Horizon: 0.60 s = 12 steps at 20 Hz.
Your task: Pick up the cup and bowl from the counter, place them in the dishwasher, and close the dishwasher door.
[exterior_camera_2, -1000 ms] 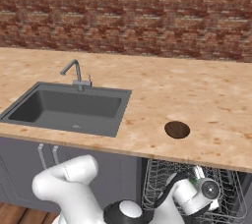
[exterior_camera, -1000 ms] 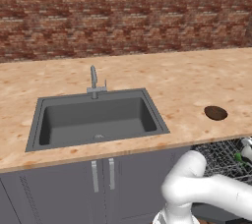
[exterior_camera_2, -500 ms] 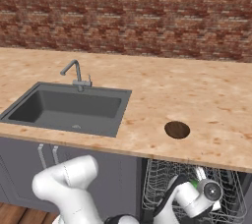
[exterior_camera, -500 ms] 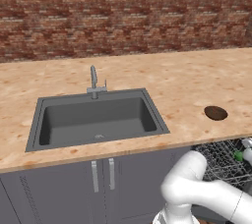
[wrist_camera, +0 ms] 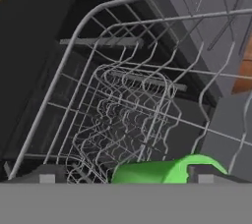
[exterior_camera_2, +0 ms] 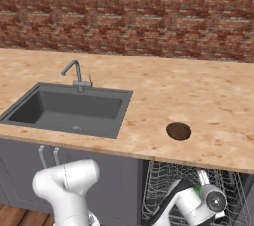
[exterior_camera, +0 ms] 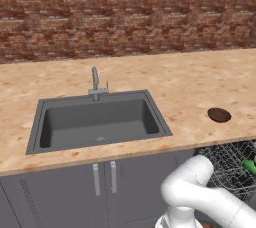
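We reach down into the open dishwasher (exterior_camera_2: 198, 180), our gripper (wrist_camera: 125, 174) hanging low inside its grey wire rack (wrist_camera: 123, 115), the two dark fingertips (wrist_camera: 44, 174) standing wide apart at the bottom of the hand view. Between them sits the bright green cup (wrist_camera: 162, 171), tipped over so its rounded side faces us; we cannot tell whether either tip touches it, though the jaws are spread rather than pressed against it. Ahead of our hand the rack's thin wire tines fan outward toward the dark interior wall. From the left base view, the cup (exterior_camera: 248, 165) shows as a green sliver in the rack at the far right edge; in the right base view a speck of green sits beside our wrist among the wires. Well above and behind our hand, the dark brown bowl (exterior_camera_2: 178, 131) rests on the speckled tan counter (exterior_camera_2: 149, 91), directly over the dishwasher, with the dark grey sink (exterior_camera_2: 69, 108) and its faucet (exterior_camera_2: 75, 74) farther along to our left, beyond the grey cabinet doors (exterior_camera: 105, 182).
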Available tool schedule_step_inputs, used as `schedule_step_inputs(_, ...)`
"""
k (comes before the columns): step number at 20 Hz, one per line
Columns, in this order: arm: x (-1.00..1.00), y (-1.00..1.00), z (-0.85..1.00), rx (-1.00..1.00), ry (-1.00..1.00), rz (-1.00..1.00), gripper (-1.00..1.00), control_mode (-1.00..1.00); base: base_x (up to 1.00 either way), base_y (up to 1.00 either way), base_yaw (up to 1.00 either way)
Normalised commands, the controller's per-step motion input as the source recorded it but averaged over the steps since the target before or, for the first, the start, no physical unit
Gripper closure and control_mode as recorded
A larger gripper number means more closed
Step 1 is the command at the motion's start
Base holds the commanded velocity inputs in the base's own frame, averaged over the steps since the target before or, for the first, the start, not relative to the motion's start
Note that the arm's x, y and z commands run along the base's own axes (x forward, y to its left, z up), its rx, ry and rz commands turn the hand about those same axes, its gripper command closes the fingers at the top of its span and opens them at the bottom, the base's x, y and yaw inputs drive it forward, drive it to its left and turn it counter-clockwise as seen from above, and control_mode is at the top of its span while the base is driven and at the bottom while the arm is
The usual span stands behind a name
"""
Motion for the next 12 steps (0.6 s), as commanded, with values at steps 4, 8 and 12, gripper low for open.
schedule_step_inputs(4,-0.13,0.04,0.68,0.0,-0.03,0.0,-1.0,-1.0,0.0,0.0,0.0)
schedule_step_inputs(8,-0.32,0.09,0.39,0.0,0.0,0.0,-1.0,-1.0,0.0,0.0,0.0)
schedule_step_inputs(12,-0.52,0.09,0.59,0.0,-0.02,0.0,-1.0,-1.0,0.0,0.0,0.0)
